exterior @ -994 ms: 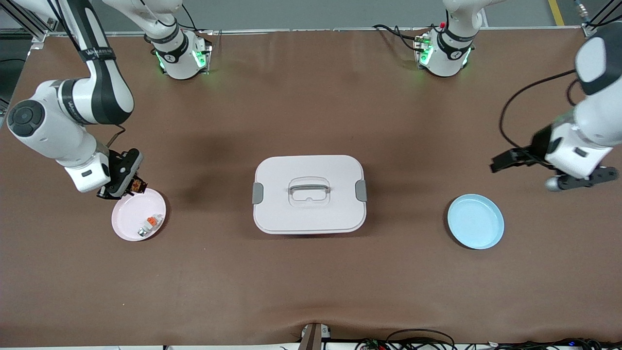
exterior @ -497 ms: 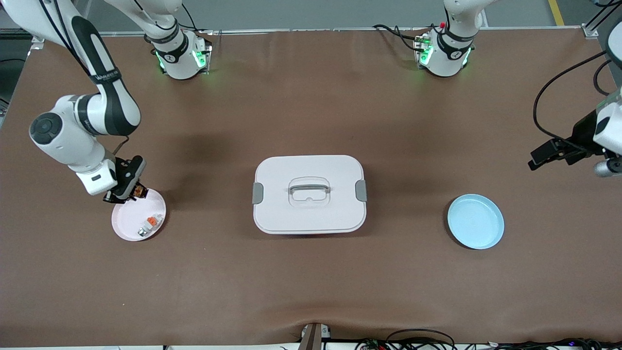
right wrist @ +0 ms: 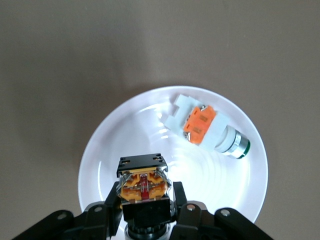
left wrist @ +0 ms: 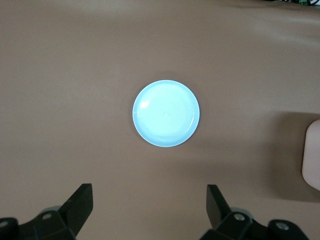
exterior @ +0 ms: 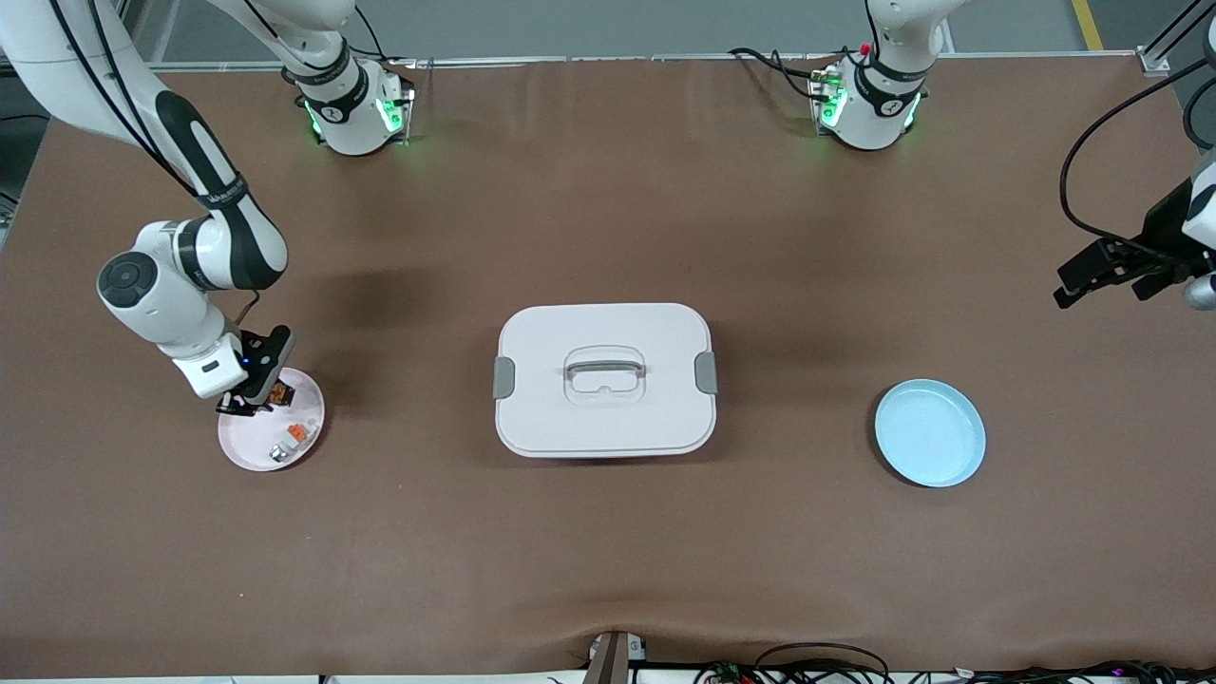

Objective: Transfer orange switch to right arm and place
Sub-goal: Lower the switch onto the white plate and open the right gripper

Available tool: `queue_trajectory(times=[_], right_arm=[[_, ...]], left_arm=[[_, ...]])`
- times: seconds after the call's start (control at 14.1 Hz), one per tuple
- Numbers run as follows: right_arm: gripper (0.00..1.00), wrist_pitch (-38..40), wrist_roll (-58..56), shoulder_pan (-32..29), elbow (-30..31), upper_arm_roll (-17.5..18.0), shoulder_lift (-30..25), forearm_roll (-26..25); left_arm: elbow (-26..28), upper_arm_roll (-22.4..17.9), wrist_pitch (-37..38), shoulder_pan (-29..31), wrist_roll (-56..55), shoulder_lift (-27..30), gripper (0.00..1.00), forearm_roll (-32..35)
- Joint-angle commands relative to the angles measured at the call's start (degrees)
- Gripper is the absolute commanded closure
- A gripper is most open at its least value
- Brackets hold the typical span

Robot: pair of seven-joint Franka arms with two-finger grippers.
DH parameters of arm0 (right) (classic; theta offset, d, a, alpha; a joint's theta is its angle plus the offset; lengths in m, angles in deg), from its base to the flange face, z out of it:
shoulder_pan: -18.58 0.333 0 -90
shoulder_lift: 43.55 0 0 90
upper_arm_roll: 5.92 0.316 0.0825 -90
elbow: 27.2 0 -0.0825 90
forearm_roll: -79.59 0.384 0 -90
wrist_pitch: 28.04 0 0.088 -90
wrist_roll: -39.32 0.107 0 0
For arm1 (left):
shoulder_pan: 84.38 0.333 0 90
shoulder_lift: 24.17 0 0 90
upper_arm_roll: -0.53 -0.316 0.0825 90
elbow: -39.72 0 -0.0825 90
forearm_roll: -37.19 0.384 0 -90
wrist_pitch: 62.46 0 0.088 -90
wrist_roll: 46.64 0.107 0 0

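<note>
Front: right gripper (exterior: 255, 397) clamps the orange switch (exterior: 276, 391) over pink plate (exterior: 249, 445) at its 11 o'clock rim; left gripper (exterior: 1111, 277) waits spread, 1 o'clock of blue plate (exterior: 929, 432). Left wrist: fingers (left wrist: 80, 202) apart. Right wrist: switch pinched above plate; whitish-grey piece (right wrist: 202, 126) at 1 o'clock.

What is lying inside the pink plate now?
In the pink plate lies a small whitish-grey piece with an orange top. The right pincer holds the orange switch over it; whether the switch touches the plate cannot be seen.

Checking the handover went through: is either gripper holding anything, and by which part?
The right gripper holds the orange switch by its lower sides, over the pink plate. The left gripper is open, holding nothing.
</note>
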Motion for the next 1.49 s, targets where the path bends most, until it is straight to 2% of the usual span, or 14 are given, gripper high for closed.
queue_trajectory(times=[0.0, 0.36, 0.43, 0.71, 0.85, 0.92, 0.99, 1.35, 1.42], right_arm=[[1.00, -1.2, -0.6, -2.3, -1.3, 0.8, 1.7, -2.8], [1.00, -3.6, -0.6, -2.9, -1.4, 0.8, 3.9, -3.1], [1.00, -3.7, -0.6, -2.9, -1.4, 0.8, 4.1, -3.1], [1.00, -3.8, -0.6, -2.9, -2.0, 0.8, 5.4, -4.9], [1.00, -3.8, -0.6, -2.9, -2.2, 0.8, 5.5, -5.2], [0.68, -3.6, -0.3, -2.9, -2.8, 0.8, 5.7, -5.2], [0.01, -3.4, -0.4, -3.0, -3.3, 0.8, 6.0, -5.2], [0.00, -2.5, 0.0, -3.2, -3.7, 0.8, 5.6, -5.1], [0.00, -0.1, 0.2, -3.3, -4.1, 0.9, 5.0, -5.0]], left_arm=[[1.5, 0.3, 0.3, 0.8, 1.4, 1.8, 0.00, 0.0], [0.1, -0.3, -0.4, 0.9, 1.4, 0.8, 0.00, -0.1], [-0.2, -2.1, -0.4, -0.8, 1.4, 0.4, 0.00, -0.1], [-0.8, -14.7, -0.4, -13.4, 1.4, 0.3, 0.00, -0.1], [-0.8, -18.0, -0.4, -17.3, 1.3, 0.3, 0.00, 0.0], [-0.9, -19.9, -0.4, -19.1, 1.3, 0.3, 0.00, 0.0], [-0.9, -21.8, -0.4, -21.0, 1.3, 0.3, 0.00, 0.0], [-1.0, -26.4, -0.4, -26.4, 1.0, 0.3, 0.00, 0.2], [-1.0, -26.9, -0.4, -27.0, 0.8, 0.4, 0.00, 0.3]])
